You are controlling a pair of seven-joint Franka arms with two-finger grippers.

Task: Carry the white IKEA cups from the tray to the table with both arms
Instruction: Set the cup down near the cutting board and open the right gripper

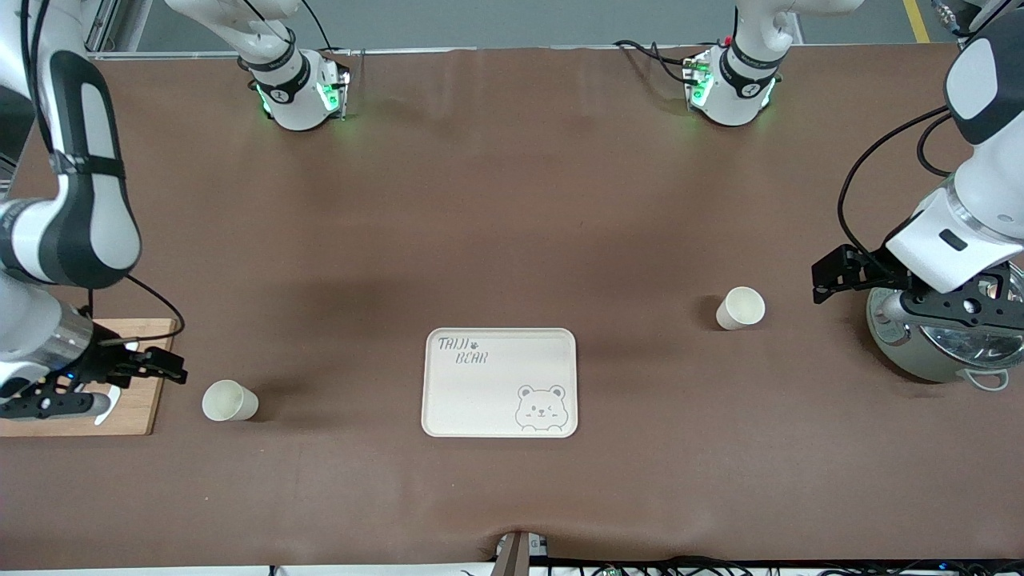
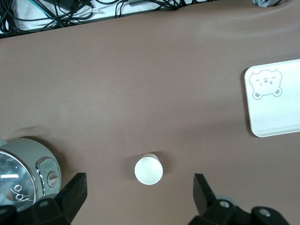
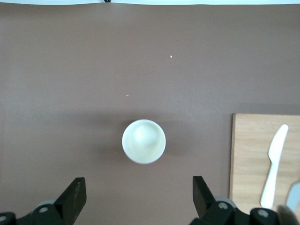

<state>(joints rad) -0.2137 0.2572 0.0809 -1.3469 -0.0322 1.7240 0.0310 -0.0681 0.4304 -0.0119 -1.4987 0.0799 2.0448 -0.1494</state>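
Two white cups stand upright on the brown table, clear of the bear-printed tray (image 1: 488,396) between them. One cup (image 1: 230,401) is toward the right arm's end and the other cup (image 1: 740,308) is toward the left arm's end. My right gripper (image 1: 162,367) is open and empty over the edge of a wooden board, beside its cup (image 3: 144,141), which lies just ahead of the open gripper (image 3: 139,197). My left gripper (image 1: 829,280) is open and empty over the table between its cup (image 2: 149,169) and a metal pot. In the left wrist view that cup sits just ahead of the gripper (image 2: 139,193).
A wooden board (image 1: 132,400) with a white plastic knife (image 3: 274,164) lies at the right arm's end. A metal pot with a glass lid (image 1: 944,340) stands at the left arm's end, under the left wrist. The tray's corner shows in the left wrist view (image 2: 281,112).
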